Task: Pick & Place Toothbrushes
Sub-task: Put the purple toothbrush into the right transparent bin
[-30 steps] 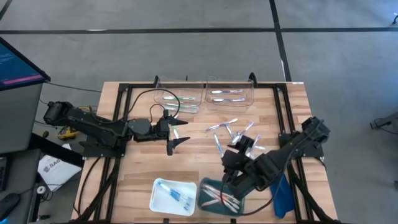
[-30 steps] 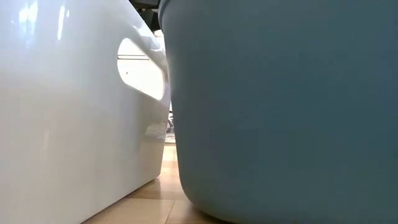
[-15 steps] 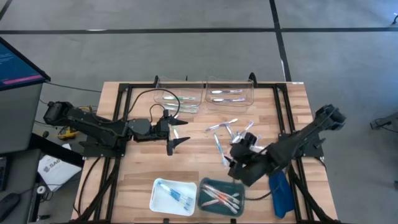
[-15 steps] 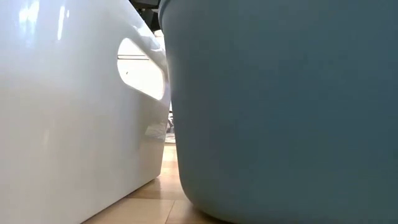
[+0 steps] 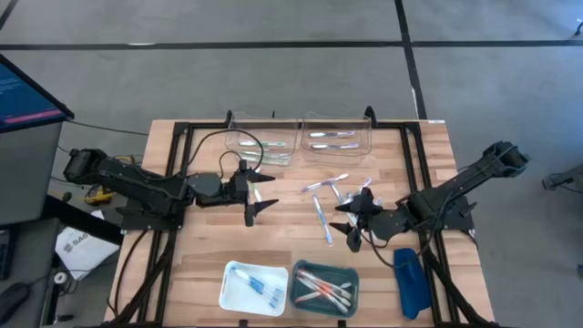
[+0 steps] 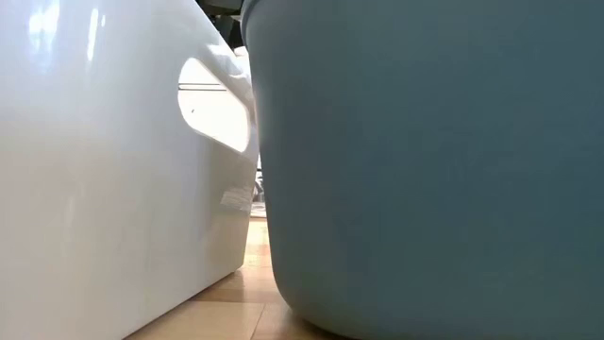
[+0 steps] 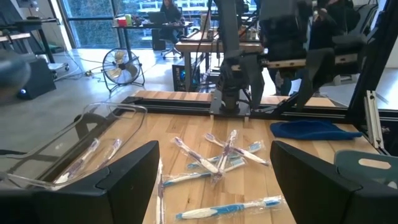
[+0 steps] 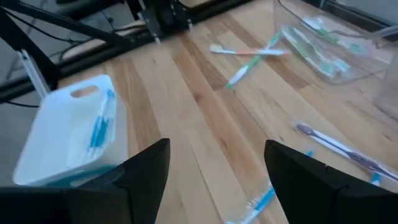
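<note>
legible text: none. monitor (image 5: 27, 91) at the table's left edge shows a pink band and faint lines, too small to read. paper sheet (image 5: 77, 248) on the floor beside the table carries dark print, not readable.

You are getting even, soft overhead light on the table (image 5: 209, 251), with faint shadows. Daylight is glaring through the far windows (image 7: 93, 18). Motion blur is smearing the white bin (image 8: 68, 124), and both bins are filling the low view out of focus.
</note>
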Controlling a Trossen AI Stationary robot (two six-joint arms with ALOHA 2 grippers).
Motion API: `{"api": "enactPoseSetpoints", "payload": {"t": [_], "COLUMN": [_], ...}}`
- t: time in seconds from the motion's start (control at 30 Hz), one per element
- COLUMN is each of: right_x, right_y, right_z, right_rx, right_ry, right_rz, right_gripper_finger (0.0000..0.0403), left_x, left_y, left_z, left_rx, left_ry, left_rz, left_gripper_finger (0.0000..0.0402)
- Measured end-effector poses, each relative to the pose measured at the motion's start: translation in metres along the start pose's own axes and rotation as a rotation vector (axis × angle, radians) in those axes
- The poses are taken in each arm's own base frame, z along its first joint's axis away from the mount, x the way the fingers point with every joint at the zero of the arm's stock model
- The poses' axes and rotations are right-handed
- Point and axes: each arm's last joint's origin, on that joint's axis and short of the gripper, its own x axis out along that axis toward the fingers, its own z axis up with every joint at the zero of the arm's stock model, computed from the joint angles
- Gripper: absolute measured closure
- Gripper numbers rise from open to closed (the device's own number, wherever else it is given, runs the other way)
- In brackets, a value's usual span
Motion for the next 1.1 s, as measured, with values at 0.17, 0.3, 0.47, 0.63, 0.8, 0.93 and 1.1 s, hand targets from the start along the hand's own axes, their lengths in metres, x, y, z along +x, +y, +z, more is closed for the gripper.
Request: {"api": "enactPoseSetpoints", "payload": {"t": [0.17, 0.3, 0.47, 0.63, 0.8, 0.93, 1.1], "right_x": [0.005, 0.005, 0.003, 0.005, 0.006, 0.008, 0.017], "right_y": [0.000, -0.002, -0.009, -0.026, -0.047, -0.058, -0.063], "right_z": [-0.005, -0.003, -0.009, -0.022, -0.030, -0.030, -0.031], "right_rx": [-0.028, -0.027, -0.032, 0.025, -0.004, -0.177, -0.305], "right_ry": [0.025, 0.027, 0.126, 0.373, 0.561, 0.626, 0.675], "right_rz": [-0.017, -0.026, -0.043, -0.089, -0.219, -0.230, -0.224], "right_gripper_finger": [0.0148, 0.0148, 0.0148, 0.0148, 0.0148, 0.0148, 0.0148], "left_x": [0.000, 0.000, 0.000, 0.000, 0.000, 0.000, 0.000], "left_y": [0.000, 0.000, 0.000, 0.000, 0.000, 0.000, 0.001], "left_z": [0.000, 0.000, 0.000, 0.000, 0.000, 0.000, 0.000], "left_rx": [0.000, 0.000, 0.000, 0.000, 0.000, 0.000, 0.000], "left_ry": [0.000, 0.000, 0.000, 0.001, 0.001, 0.001, 0.001], "left_rz": [0.001, 0.001, 0.000, 0.000, 0.000, 0.000, 0.003], "left_gripper_finger": [0.0101, 0.0101, 0.0101, 0.0101, 0.0101, 0.0101, 0.0101]}}
